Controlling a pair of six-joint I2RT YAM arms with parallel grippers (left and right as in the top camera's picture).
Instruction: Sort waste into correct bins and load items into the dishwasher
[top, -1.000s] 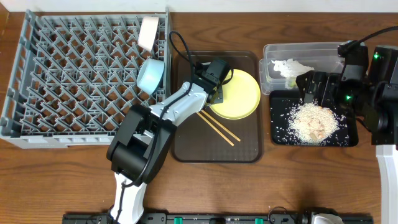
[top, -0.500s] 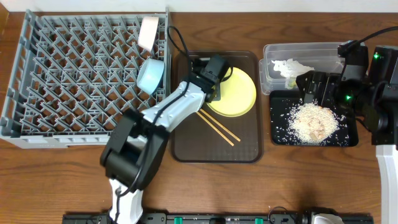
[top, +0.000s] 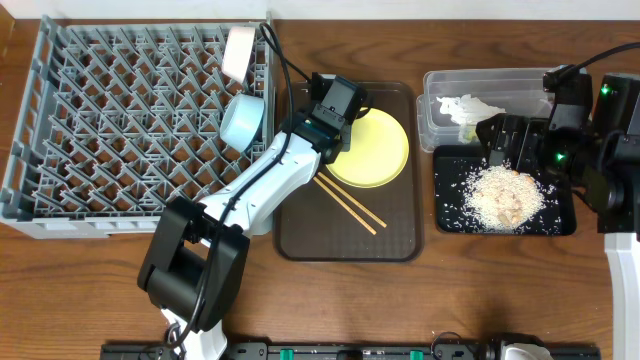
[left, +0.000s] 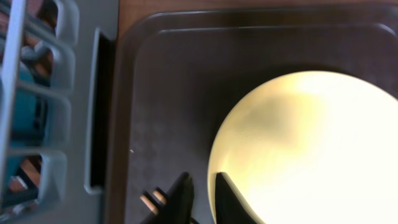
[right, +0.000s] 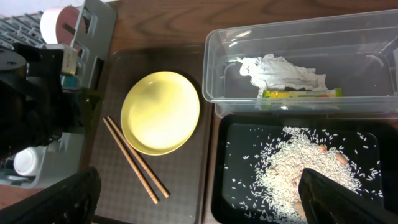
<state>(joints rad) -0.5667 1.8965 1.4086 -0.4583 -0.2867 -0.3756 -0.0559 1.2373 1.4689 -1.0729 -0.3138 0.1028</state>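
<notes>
My left gripper (top: 336, 148) (left: 202, 183) is slightly open and empty above the left rim of the round yellow plate (top: 372, 150) (left: 311, 149) (right: 160, 112) on the brown serving tray. The wooden chopsticks (top: 350, 205) (right: 134, 158) lie on that tray, beside the plate. A light blue bowl (top: 242, 121) and a white cup (top: 238, 52) stand at the right edge of the grey dish rack (top: 120, 130). The clear tub (top: 440, 85) holds the white napkin (right: 280, 67) and the green-yellow wrapper (right: 301, 93). Rice crumbs (top: 505, 195) (right: 305, 165) lie in the black tray (top: 450, 215). My right gripper (top: 510, 140) (right: 205, 199) is open and empty above the black tray.
The dark brown serving tray (top: 345, 235) lies between the rack and the two bins. The left arm reaches up from the front edge across the rack's right corner. Cables hang over the rack's right rim. Bare wooden table runs along the front.
My left gripper has drawn the yellow plate a little to the left and toward the back of the tray, and the arm's elbow has swung left. The right arm has not moved.
</notes>
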